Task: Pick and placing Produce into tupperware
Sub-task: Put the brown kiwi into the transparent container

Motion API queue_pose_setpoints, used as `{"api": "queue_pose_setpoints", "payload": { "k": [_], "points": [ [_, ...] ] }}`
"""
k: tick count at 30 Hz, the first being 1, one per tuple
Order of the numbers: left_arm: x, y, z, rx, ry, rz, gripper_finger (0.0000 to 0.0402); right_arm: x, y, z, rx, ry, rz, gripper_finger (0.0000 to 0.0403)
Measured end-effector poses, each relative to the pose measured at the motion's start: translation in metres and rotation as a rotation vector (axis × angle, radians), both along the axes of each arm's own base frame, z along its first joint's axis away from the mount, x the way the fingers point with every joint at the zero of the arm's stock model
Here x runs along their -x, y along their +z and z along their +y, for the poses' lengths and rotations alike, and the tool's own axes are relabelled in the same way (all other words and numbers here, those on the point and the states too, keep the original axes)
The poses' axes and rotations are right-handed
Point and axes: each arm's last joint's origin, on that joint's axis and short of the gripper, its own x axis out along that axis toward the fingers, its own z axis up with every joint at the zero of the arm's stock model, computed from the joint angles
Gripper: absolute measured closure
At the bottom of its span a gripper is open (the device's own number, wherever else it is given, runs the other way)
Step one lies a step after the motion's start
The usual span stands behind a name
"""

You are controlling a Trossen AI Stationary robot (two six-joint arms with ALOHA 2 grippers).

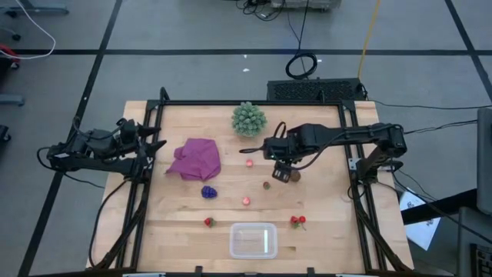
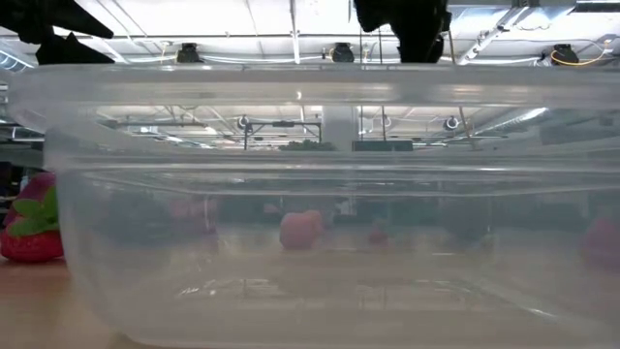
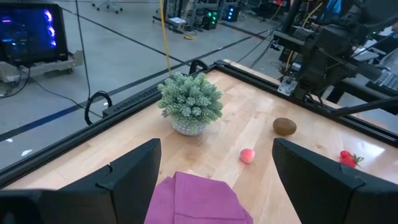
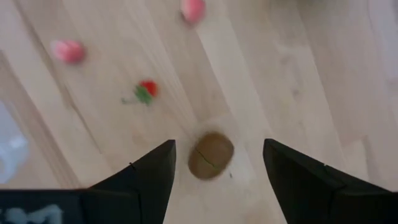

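My right gripper (image 4: 217, 163) is open and hovers over the table's middle (image 1: 283, 172). The brown kiwi (image 4: 211, 155) lies on the wood below it, showing between the two fingers and untouched (image 1: 266, 185). The purple grape cluster (image 1: 208, 191), two pink berries (image 1: 250, 162) (image 1: 246, 201) and three red strawberries (image 1: 208, 221) (image 1: 297, 221) lie scattered on the table. The clear tupperware (image 1: 253, 240) stands at the near edge and fills the low view (image 2: 310, 194). My left gripper (image 3: 214, 180) is open and waits at the table's left side (image 1: 157, 145), beside the cloth.
A magenta cloth (image 1: 195, 158) lies crumpled left of centre. A pale green bushy ball (image 1: 249, 119) sits near the far edge. A black frame (image 1: 231, 104) runs round the table. Bare wood lies between the kiwi and the tupperware.
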Motion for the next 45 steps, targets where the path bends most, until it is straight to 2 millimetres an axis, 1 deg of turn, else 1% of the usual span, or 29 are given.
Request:
{"api": "queue_pose_setpoints", "payload": {
  "k": [4,7,12,15,21,26,30,33,36,40,45],
  "points": [
    [0.0,0.0,0.0,0.0,0.0,0.0,0.0089,-0.006,0.002,0.0,-0.002,0.002,-0.068,0.0171],
    [0.0,0.0,0.0,0.0,-0.002,0.0,0.0089,-0.007,0.002,0.0,-0.002,0.001,-0.081,0.0172],
    [0.0,0.0,0.0,-0.003,-0.003,0.002,0.0089,-0.007,0.002,0.001,-0.041,-0.088,-0.092,0.0172],
    [0.0,0.0,0.0,-0.003,-0.003,0.004,0.0089,-0.005,0.002,0.001,-0.101,-0.133,-0.075,0.0172],
    [0.0,-0.001,0.0,-0.009,-0.004,0.011,0.0089,0.004,-0.002,0.001,-0.121,-0.256,0.014,0.0172],
    [0.0,-0.001,0.0,-0.01,-0.004,0.012,0.0089,0.009,-0.02,0.001,-0.123,-0.326,0.082,0.0172],
    [0.0,-0.001,0.0,-0.01,-0.005,0.012,0.0089,0.012,-0.045,0.001,-0.114,-0.352,0.147,0.017],
    [0.0,-0.001,0.0,-0.009,-0.005,0.011,0.0089,0.018,-0.064,0.001,-0.119,-0.354,0.212,0.0158],
    [0.0,-0.001,0.0,-0.009,-0.004,0.011,0.0089,0.023,-0.078,0.001,-0.111,-0.354,0.261,0.0136],
    [0.0,-0.001,0.0,-0.009,-0.005,0.011,0.0089,0.025,-0.089,0.001,-0.106,-0.322,0.271,0.0106],
    [0.0,-0.001,0.0,-0.008,-0.004,0.01,0.0089,0.018,-0.09,0.006,-0.114,-0.271,0.209,0.0086]
  ]
}}
